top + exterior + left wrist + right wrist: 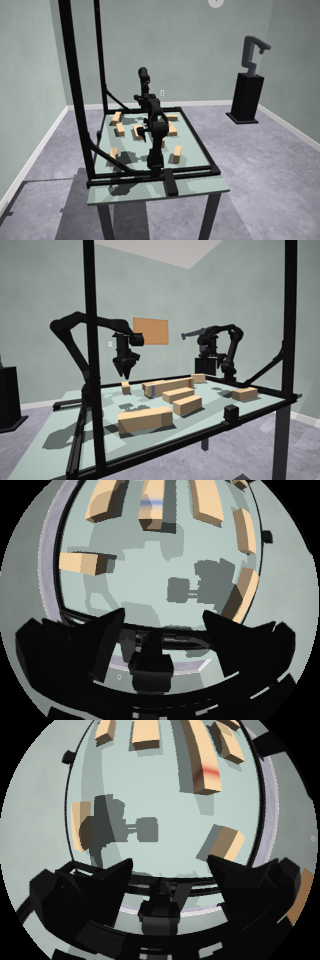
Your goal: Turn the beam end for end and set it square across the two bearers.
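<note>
The long wooden beam [168,386] lies along the middle of the table, with a blue band near one end and a red band near the other. It lies flat on the table top. My left gripper [125,371] is open and empty, and hangs well above the table near the blue end. The left wrist view shows the beam [155,494] far ahead of the open fingers. My right gripper [212,360] is open and empty, held high near its base, beyond the red end. The right wrist view shows the beam [199,750] far ahead of it.
Several loose wooden blocks lie around the beam: a large one [144,419] at the front, two [186,405] [177,394] beside the beam, one [244,393] at the right edge, and a small one [125,388] under the left gripper. A black frame rims the table.
</note>
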You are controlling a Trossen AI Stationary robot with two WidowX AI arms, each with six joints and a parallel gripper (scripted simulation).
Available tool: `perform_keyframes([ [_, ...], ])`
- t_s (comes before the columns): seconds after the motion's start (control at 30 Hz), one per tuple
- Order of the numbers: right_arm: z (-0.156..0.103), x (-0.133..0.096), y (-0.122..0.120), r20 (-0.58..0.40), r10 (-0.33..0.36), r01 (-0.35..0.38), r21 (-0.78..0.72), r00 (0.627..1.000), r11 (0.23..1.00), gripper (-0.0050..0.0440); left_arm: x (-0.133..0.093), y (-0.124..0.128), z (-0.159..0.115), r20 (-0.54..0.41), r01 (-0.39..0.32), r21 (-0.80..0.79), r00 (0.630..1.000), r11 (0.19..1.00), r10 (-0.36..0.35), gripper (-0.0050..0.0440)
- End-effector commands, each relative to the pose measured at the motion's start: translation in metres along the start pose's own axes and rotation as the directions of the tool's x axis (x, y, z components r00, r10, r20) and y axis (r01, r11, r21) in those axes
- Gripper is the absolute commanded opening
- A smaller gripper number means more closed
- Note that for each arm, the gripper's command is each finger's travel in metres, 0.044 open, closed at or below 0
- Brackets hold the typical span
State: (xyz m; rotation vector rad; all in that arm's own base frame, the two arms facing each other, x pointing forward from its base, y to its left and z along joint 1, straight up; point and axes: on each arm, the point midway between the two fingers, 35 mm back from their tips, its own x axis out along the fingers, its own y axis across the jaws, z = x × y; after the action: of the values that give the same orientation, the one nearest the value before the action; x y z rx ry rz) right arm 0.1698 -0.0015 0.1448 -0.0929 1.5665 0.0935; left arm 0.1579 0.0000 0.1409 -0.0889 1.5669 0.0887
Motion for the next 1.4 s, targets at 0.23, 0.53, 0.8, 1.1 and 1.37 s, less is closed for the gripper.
perform_keyframes([
  [0.23,-0.012,0.004,0.003,-0.002,0.0,0.0,0.003,1.0,1.0,0.044,0.001,0.001,0.005,-0.002,0.0,-0.002,1.0,1.0,0.0,0.041],
  [0.53,-0.012,0.004,0.003,-0.002,0.0,0.0,0.003,1.0,1.0,0.044,0.005,0.002,0.023,-0.002,0.0,-0.002,1.0,1.0,0.0,0.041],
  [0.8,-0.012,0.004,0.003,-0.002,0.0,0.0,0.003,1.0,1.0,0.044,0.009,0.004,0.04,-0.002,0.0,-0.002,1.0,1.0,0.0,0.041],
  [1.1,-0.012,0.004,0.003,-0.002,0.0,0.0,0.003,1.0,1.0,0.044,0.013,0.005,0.057,-0.002,0.0,-0.002,1.0,1.0,0.0,0.041],
  [1.37,-0.012,0.004,0.003,-0.002,0.0,0.0,0.003,1.0,1.0,0.044,0.016,0.006,0.071,-0.002,0.0,-0.002,1.0,1.0,0.0,0.041],
])
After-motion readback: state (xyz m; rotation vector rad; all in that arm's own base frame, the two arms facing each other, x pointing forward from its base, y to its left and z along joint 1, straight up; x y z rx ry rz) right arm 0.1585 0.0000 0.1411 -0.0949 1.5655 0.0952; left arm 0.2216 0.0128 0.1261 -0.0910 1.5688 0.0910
